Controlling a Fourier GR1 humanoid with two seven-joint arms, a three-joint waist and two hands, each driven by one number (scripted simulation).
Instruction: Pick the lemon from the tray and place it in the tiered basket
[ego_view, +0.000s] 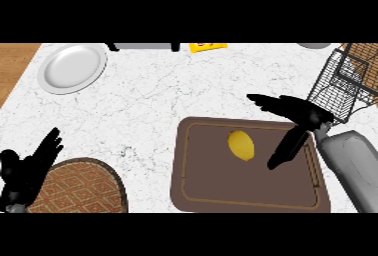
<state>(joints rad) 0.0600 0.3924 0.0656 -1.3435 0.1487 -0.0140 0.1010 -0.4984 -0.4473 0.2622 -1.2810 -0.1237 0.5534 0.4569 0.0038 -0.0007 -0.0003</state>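
Seen from above, a white marbled bench (170, 95) is shown with a brown tray (199, 195) lying at its lower middle. A yellow lemon (241, 145) is set on the tray's upper half, lying free, touched by nothing. The right hand (299, 122) is held over the tray's right edge, its fingers (286, 150) spread and straight, nothing gripped; the lowest of them is pointed down just beside the lemon, with a gap between. A black wire tiered basket (343, 85) is seen at the right edge, near the hand's back. The left hand (26, 167) is shown resting at the lower left, open, fingers up, beside a woven mat (77, 187). A white plate (71, 68) is placed at the upper left.

The grasp is judged not yet made. From here, the round fruit could be nudged and rolled across the tray if the fingers are closed from one side only. Once lifted, the wire rim could be struck, since the basket is so near.
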